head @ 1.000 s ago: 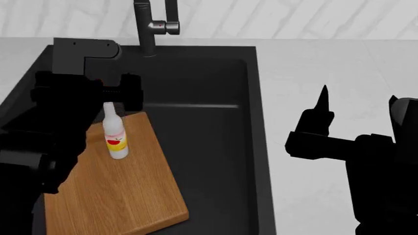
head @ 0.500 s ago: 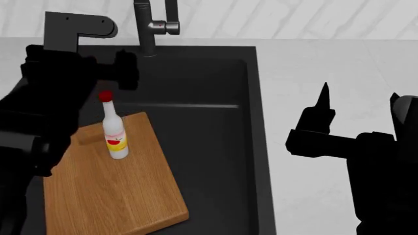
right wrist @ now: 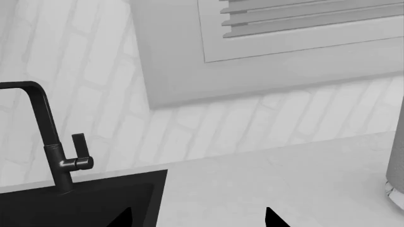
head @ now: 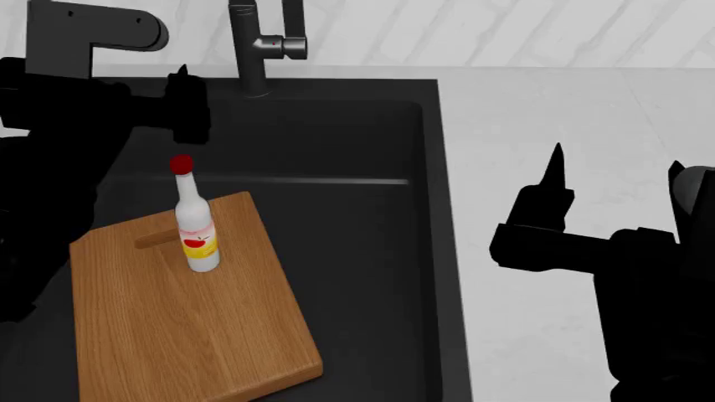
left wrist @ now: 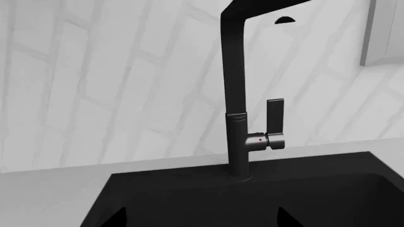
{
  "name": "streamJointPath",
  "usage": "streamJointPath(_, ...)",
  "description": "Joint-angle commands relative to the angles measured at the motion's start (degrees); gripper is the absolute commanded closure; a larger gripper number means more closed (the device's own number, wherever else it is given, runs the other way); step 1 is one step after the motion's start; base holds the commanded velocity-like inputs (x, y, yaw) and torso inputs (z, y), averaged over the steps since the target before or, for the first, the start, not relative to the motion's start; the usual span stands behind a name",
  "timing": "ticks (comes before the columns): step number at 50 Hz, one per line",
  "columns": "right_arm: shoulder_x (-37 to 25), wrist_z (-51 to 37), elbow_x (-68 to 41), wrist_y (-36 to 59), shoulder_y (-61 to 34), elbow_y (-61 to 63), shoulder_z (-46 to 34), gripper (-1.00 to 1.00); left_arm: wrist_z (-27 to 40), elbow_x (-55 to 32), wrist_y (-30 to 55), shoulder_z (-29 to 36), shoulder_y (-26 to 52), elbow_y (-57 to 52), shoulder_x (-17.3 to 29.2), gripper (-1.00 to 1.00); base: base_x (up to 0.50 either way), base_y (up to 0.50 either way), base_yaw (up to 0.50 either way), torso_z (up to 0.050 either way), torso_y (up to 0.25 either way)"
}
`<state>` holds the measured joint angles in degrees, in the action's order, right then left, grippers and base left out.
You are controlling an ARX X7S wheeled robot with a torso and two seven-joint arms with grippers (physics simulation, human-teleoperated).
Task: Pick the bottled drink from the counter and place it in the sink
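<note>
The bottled drink [head: 194, 219] stands upright on a wooden cutting board [head: 190, 318] that lies inside the black sink [head: 369, 251], toward the basin's left side, nothing gripping it. The left gripper [head: 184, 105] hangs above the sink's back left corner near the faucet [head: 259, 46], its fingers apart and empty. The right gripper [head: 609, 193] hovers over the white desk [head: 537, 126] to the right of the sink, fingers spread, holding nothing.
</note>
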<state>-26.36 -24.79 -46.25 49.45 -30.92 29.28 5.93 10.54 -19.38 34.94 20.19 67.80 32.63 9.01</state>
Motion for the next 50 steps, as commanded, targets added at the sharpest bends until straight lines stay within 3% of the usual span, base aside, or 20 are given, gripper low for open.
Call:
streamJointPath(1,-0.2,-0.1,-0.1,-0.3,0.3,0.2,0.1,-1.0,3.1,-3.9,11.8,-1.6,-6.7,-20.7,4.3,-1.0,0.0,0.0,0.0,0.0,0.0)
streamJointPath(8,-0.3,-0.2,-0.2,-0.6,0.4,0.3,0.3,-1.0,5.7,-7.5,19.7,-3.3,-11.1,-34.3,6.8,-1.0,0.0,0.0,0.0,0.0,0.0)
streamJointPath(25,-0.6,-0.4,-0.6,-1.0,1.0,0.6,0.7,-1.0,11.2,-13.7,31.3,-8.3,-17.0,-54.4,10.1,-1.0,0.0,0.0,0.0,0.0,0.0)
streamJointPath(50,-0.9,-0.7,-1.1,-1.2,1.2,0.9,0.9,-1.0,17.9,-23.8,44.8,-15.8,-24.1,-77.8,10.2,-1.0,0.0,0.0,0.0,0.0,0.0)
